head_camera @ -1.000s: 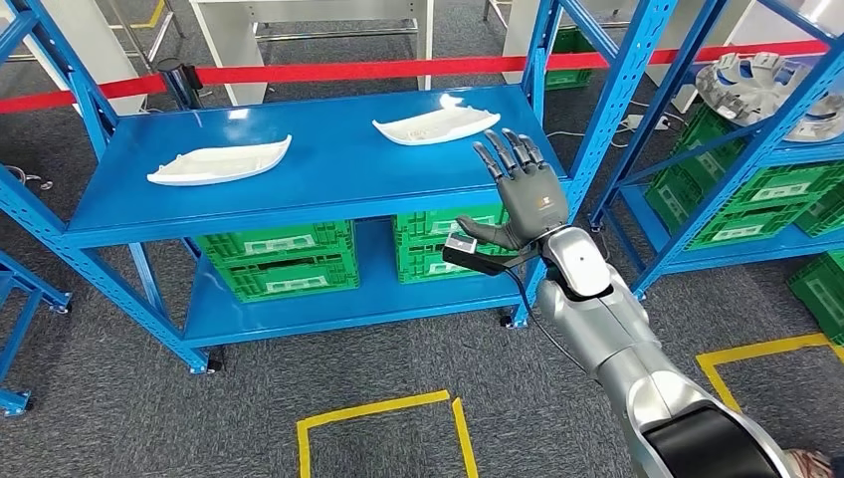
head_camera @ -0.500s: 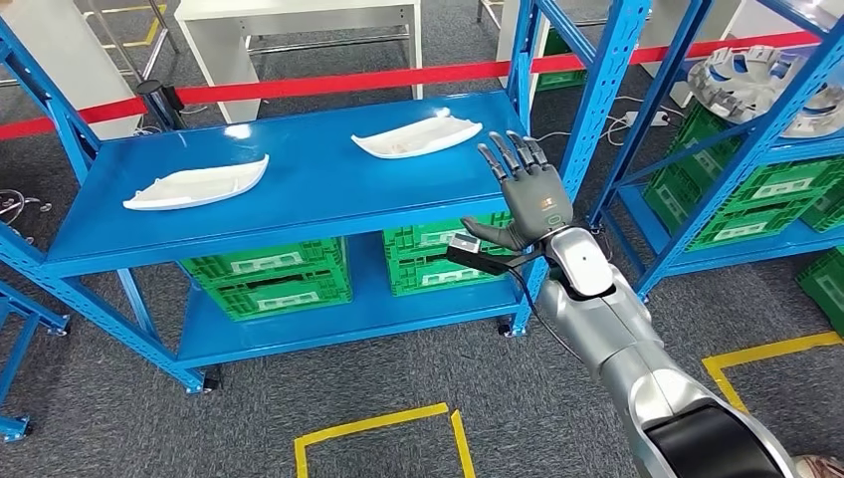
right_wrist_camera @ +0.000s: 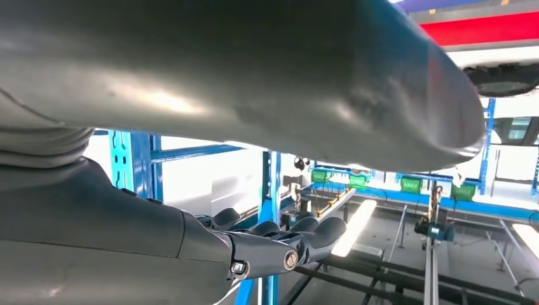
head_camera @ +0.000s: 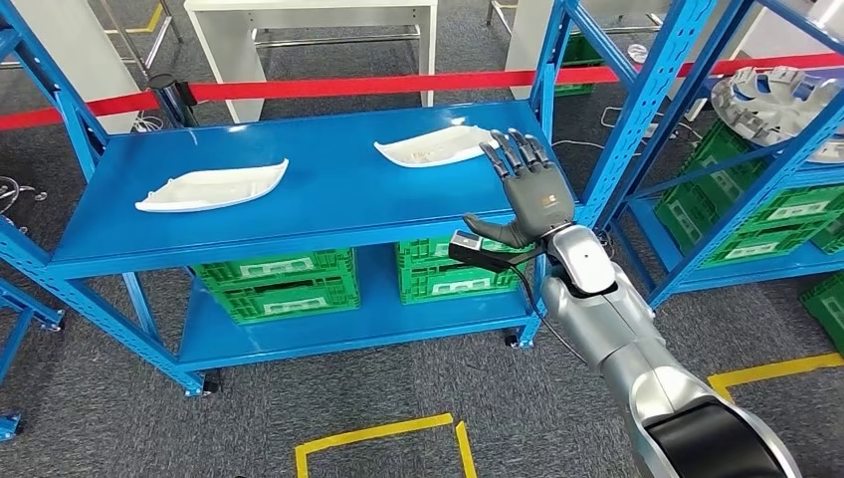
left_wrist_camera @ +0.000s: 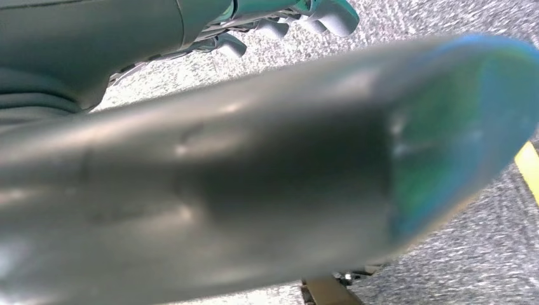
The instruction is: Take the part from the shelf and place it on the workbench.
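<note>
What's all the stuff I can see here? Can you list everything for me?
White parts: two, white, apart on the shelf's top level, the other by the right hand.
Shelf: one, blue, centre.
Crates: several, green, on lower levels of both shelves.
Second shelf: one, blue, right.
Round metal part: one, silver, on the second shelf.
Barrier tape: one, red, behind the shelf.
White tables: more than one, behind the tape.
Floor tape: yellow, on grey carpet.
Right hand: one, dark grey, fingers spread, holding nothing.
Left hand: hanging above the floor.

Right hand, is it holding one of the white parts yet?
No, the right hand is raised with fingers spread and nothing in it, while both white parts lie on the shelf.
</note>
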Robot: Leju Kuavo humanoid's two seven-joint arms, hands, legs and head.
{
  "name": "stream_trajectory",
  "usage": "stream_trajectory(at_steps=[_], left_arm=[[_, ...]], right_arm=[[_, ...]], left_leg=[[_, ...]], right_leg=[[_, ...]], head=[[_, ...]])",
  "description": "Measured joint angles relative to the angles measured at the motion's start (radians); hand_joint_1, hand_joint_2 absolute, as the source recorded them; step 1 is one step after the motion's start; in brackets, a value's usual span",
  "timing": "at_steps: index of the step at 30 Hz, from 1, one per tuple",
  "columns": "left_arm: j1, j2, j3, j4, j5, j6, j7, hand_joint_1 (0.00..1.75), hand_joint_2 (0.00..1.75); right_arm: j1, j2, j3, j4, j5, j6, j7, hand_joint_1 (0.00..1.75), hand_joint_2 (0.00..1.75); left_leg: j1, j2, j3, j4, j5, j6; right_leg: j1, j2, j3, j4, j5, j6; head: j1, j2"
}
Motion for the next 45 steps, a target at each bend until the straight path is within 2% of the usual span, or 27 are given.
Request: stream_trajectory(at_steps=[2,3,6,8,9,11,12,13,14,16,17,18,21,23,25,27,28,29,31,33,34,38,40,42,43,44,45], left_arm=[[-0.001,0.0,0.0,0.0,0.0,0.0,0.0,0.0,0.0],[-0.002,0.0,0.0,0.0,0.0,0.0,0.0,0.0,0.0],[-0.003,0.001,0.0,0.0,0.0,0.0,0.0,0.0,0.0],[-0.004,0.002,0.0,-0.001,0.0,0.0,0.0,0.0,0.0],[-0.004,0.002,0.0,-0.002,0.0,0.0,0.0,0.0,0.0],[-0.004,0.002,0.0,-0.001,0.0,0.0,0.0,0.0,0.0],[-0.003,0.002,0.0,0.0,0.0,0.0,0.0,0.0,0.0],[-0.001,0.002,0.0,0.0,0.0,0.0,0.001,0.0,0.0],[0.0,0.002,0.0,0.0,0.0,0.0,0.001,0.0,0.0],[0.002,0.003,0.0,0.0,0.0,0.0,0.0,0.0,0.0],[0.002,0.004,0.0,0.0,0.001,0.0,0.0,0.0,0.0],[0.002,0.004,0.0,0.001,0.001,0.0,-0.001,0.0,0.0],[0.002,0.003,0.001,0.001,0.003,0.0,-0.003,0.0,0.0],[0.005,0.002,0.001,0.001,0.005,0.0,-0.004,0.0,0.0],[0.005,0.002,0.001,0.0,0.006,0.0,-0.006,0.0,0.0],[0.006,0.003,0.002,0.001,0.006,0.0,-0.007,0.0,0.0],[0.008,0.002,0.002,0.001,0.005,0.0,-0.007,0.0,0.0],[0.009,0.001,0.002,0.001,0.003,-0.001,-0.007,0.0,0.0],[0.011,-0.002,0.002,0.001,-0.001,-0.002,-0.007,0.0,0.0],[0.009,-0.005,0.002,0.001,-0.004,-0.004,-0.007,0.0,0.0],[0.007,-0.005,0.002,0.001,-0.007,-0.006,-0.006,0.0,0.0],[0.001,-0.006,0.002,0.0,-0.014,-0.009,0.002,0.0,0.0],[-0.003,-0.007,0.002,0.0,-0.015,-0.01,0.003,0.0,0.0],[-0.005,-0.009,0.002,0.0,-0.016,-0.01,0.003,0.0,0.0],[-0.004,-0.009,0.002,0.001,-0.017,-0.01,0.003,0.0,0.0],[-0.002,-0.009,0.002,0.001,-0.018,-0.01,0.003,0.0,0.0],[-0.001,-0.009,0.002,0.001,-0.018,-0.01,0.004,0.0,0.0]], right_arm=[[-0.003,-0.001,-0.002,0.002,0.0,0.0,0.0,0.0,0.0],[-0.004,-0.001,-0.002,0.003,0.0,0.0,0.0,0.0,0.0],[-0.006,-0.001,-0.002,0.004,0.0,0.0,-0.001,0.0,0.0],[-0.009,-0.001,-0.003,0.004,0.0,0.0,-0.001,0.0,0.0],[-0.01,-0.001,-0.003,0.004,0.0,0.0,-0.001,0.0,0.0],[-0.01,0.0,-0.003,0.005,0.0,0.0,-0.001,0.0,0.0],[-0.009,0.0,-0.002,0.007,0.0,0.0,-0.002,0.0,0.0],[-0.008,0.0,-0.002,0.01,0.0,-0.001,-0.003,0.0,0.0],[-0.008,0.0,-0.003,0.012,0.0,-0.001,-0.005,0.0,0.0],[-0.009,0.0,-0.003,0.014,0.0,-0.002,-0.011,0.0,0.0],[-0.011,0.001,-0.003,0.016,0.0,-0.002,-0.013,0.0,0.0],[-0.014,0.001,-0.003,0.017,0.0,-0.003,-0.016,0.0,0.0],[-0.019,0.003,-0.002,0.02,-0.002,-0.003,-0.02,0.0,0.0],[-0.026,0.004,-0.002,0.02,-0.004,-0.002,-0.026,0.0,0.0],[-0.031,0.005,-0.002,0.022,-0.006,-0.001,-0.033,0.0,0.0],[-0.026,0.006,-0.002,0.026,-0.008,0.0,-0.042,0.0,0.0],[-0.021,0.006,-0.002,0.028,-0.01,0.001,-0.049,0.0,0.0],[-0.017,0.006,-0.002,0.029,-0.014,0.001,-0.057,0.0,0.0],[-0.014,0.006,-0.002,0.03,-0.022,0.001,-0.075,0.0,0.0],[-0.014,0.008,-0.001,0.03,-0.026,0.004,-0.09,0.0,0.0],[-0.012,0.011,0.0,0.031,-0.026,0.009,-0.096,0.0,0.0],[-0.009,0.025,0.002,0.031,-0.024,0.025,-0.112,0.0,0.0],[-0.011,0.033,0.002,0.031,-0.024,0.028,-0.115,0.0,0.0],[-0.009,0.037,0.005,0.032,-0.024,0.031,-0.117,0.0,0.0],[-0.006,0.039,0.006,0.033,-0.024,0.033,-0.117,0.0,0.0],[-0.004,0.04,0.008,0.033,-0.024,0.034,-0.118,0.0,0.0],[-0.002,0.041,0.008,0.033,-0.024,0.034,-0.118,0.0,0.0]], left_leg=[[-0.003,-0.001,0.013,0.002,-0.015,-0.009],[-0.004,-0.001,0.015,0.002,-0.02,-0.015],[-0.004,-0.001,0.02,-0.003,-0.03,-0.031],[-0.004,0.001,0.009,0.03,-0.048,-0.041],[-0.002,0.002,-0.018,0.079,-0.067,-0.046],[0.0,0.002,-0.101,0.219,-0.111,-0.054],[0.001,0.002,-0.14,0.271,-0.116,-0.056],[0.001,0.002,-0.163,0.289,-0.102,-0.057],[0.001,0.002,-0.165,0.266,-0.067,-0.056],[0.001,0.003,-0.124,0.135,0.029,-0.051],[-0.001,0.003,-0.098,0.072,0.059,-0.047],[-0.003,0.003,-0.08,0.03,0.071,-0.042],[-0.005,0.002,-0.065,0.005,0.052,-0.025],[-0.002,0.001,-0.052,-0.004,0.045,-0.013],[0.001,0.002,-0.038,-0.009,0.036,-0.002],[0.001,0.001,-0.025,-0.009,0.022,0.001],[0.001,0.0,-0.017,-0.008,0.015,0.0],[0.001,-0.001,-0.007,-0.007,0.007,-0.002],[0.002,-0.002,0.016,-0.005,-0.013,-0.008],[-0.001,-0.004,0.032,-0.002,-0.031,-0.019],[-0.002,-0.004,0.036,-0.002,-0.037,-0.025],[-0.001,-0.001,0.038,0.003,-0.055,-0.048],[0.0,0.002,-0.005,0.088,-0.091,-0.056],[0.001,0.002,-0.096,0.233,-0.133,-0.06],[0.001,0.002,-0.135,0.283,-0.137,-0.06],[0.001,0.002,-0.157,0.297,-0.118,-0.059],[0.0,0.002,-0.159,0.269,-0.078,-0.056]], right_leg=[[0.004,-0.001,0.052,-0.128,0.057,-0.009],[0.006,-0.001,0.066,-0.16,0.063,-0.014],[0.008,0.002,0.077,-0.174,0.052,-0.029],[0.002,0.003,0.091,-0.18,0.047,-0.043],[0.0,0.002,0.099,-0.182,0.042,-0.049],[0.002,0.001,0.113,-0.182,0.029,-0.057],[0.002,0.001,0.121,-0.182,0.022,-0.057],[0.002,0.002,0.129,-0.182,0.015,-0.057],[0.002,0.003,0.14,-0.182,0.007,-0.056],[0.002,0.003,0.162,-0.182,-0.012,-0.051],[0.003,0.004,0.169,-0.181,-0.02,-0.047],[0.005,0.004,0.172,-0.181,-0.027,-0.042],[0.006,0.004,0.173,-0.186,-0.037,-0.024],[0.004,0.003,0.167,-0.161,-0.051,-0.012],[0.002,0.001,0.106,-0.05,-0.091,-0.003],[0.0,0.001,0.013,0.087,-0.127,0.003],[-0.001,0.001,-0.018,0.116,-0.118,0.005],[-0.002,0.001,-0.029,0.107,-0.09,0.005],[-0.004,-0.001,0.001,-0.011,0.007,0.002],[-0.001,-0.002,0.047,-0.126,0.06,-0.005],[0.001,-0.002,0.06,-0.155,0.064,-0.011],[0.002,0.004,0.077,-0.168,0.044,-0.041],[-0.001,0.003,0.092,-0.172,0.035,-0.053],[0.001,0.002,0.105,-0.172,0.022,-0.06],[0.002,0.002,0.112,-0.172,0.015,-0.061],[0.003,0.003,0.122,-0.172,0.008,-0.061],[0.003,0.003,0.133,-0.172,-0.001,-0.061]], head=[[0.0,0.0],[0.0,0.0],[0.001,0.0],[-0.002,0.0],[-0.004,0.0],[-0.007,0.0],[-0.006,0.0],[-0.006,0.0],[-0.007,0.0],[-0.006,0.0],[-0.006,0.0],[-0.006,0.0],[-0.005,0.0],[-0.002,0.0],[0.0,0.0],[0.001,0.0],[0.002,0.0],[0.002,0.0],[0.003,0.0],[0.004,0.0],[0.004,0.0],[0.002,0.0],[-0.001,0.0],[-0.002,0.0],[-0.003,0.0],[-0.003,0.0],[-0.002,0.0]])
